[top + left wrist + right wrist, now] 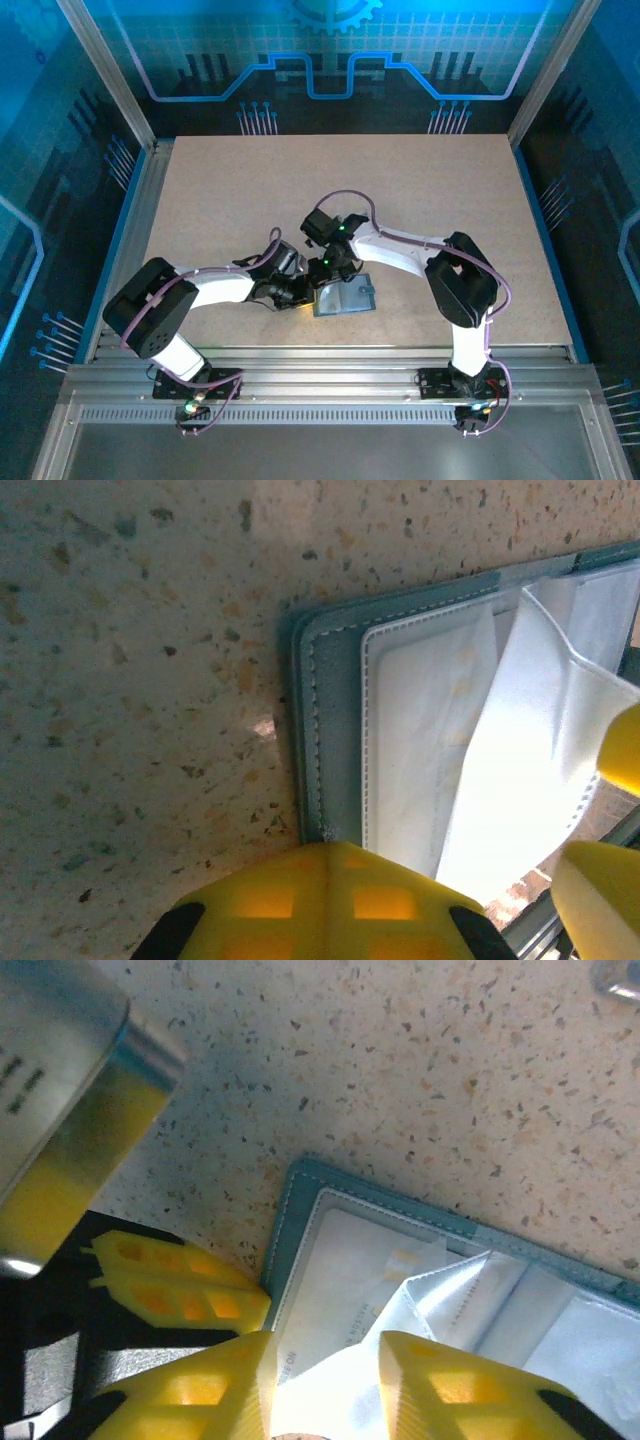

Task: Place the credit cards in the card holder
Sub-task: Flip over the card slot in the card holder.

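Your L gripper (302,296), jaws pressed together, sits at holder's (348,298) left edge. R gripper (325,1360) is over the holder, jaws spread w/ clear sleeve flap (440,1290) raised between them, covering the pockets.

Open card holder (345,297) on speckled table (250,190)

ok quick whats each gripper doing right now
Left gripper: shut, tip at the edge of the card holder; a grip cannot be told.
Right gripper: open, a clear sleeve between its jaws.
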Available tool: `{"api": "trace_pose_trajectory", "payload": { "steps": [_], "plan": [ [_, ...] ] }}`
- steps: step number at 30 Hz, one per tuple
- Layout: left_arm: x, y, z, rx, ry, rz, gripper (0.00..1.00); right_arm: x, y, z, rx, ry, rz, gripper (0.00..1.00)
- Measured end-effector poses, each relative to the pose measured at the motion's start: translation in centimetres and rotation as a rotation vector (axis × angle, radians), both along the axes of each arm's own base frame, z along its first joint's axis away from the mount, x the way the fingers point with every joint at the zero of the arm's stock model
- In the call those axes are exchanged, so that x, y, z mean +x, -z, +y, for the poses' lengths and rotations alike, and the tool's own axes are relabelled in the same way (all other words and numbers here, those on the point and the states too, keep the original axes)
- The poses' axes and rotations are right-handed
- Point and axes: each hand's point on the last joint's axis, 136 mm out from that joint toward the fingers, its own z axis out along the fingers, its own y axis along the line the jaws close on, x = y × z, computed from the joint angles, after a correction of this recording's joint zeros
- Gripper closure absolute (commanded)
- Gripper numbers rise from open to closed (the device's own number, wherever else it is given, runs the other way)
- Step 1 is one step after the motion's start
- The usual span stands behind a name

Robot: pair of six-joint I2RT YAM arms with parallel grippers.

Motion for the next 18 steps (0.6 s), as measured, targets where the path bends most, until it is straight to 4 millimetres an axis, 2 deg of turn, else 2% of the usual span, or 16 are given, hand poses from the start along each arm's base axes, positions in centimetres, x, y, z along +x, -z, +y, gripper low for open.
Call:
{"api": "trace_pose_trajectory", "payload": {
  "steps": [7,13,18],
  "plan": [
    [-0.4,-0.4,0.5,-0.002,-0.011,-0.011,0.89,0.3,-0.3,1.0,0.101,0.015,0.046,0.56],
    [-1.6,-0.6,1.8,0.024,-0.026,0.011,0.78,-0.1,-1.1,2.6,0.19,-0.012,0.077,0.56],
    [-2.8,-1.0,3.2,0.053,-0.046,0.032,0.7,-0.1,-2.5,4.4,0.285,-0.044,0.082,0.55]
  ]
}}
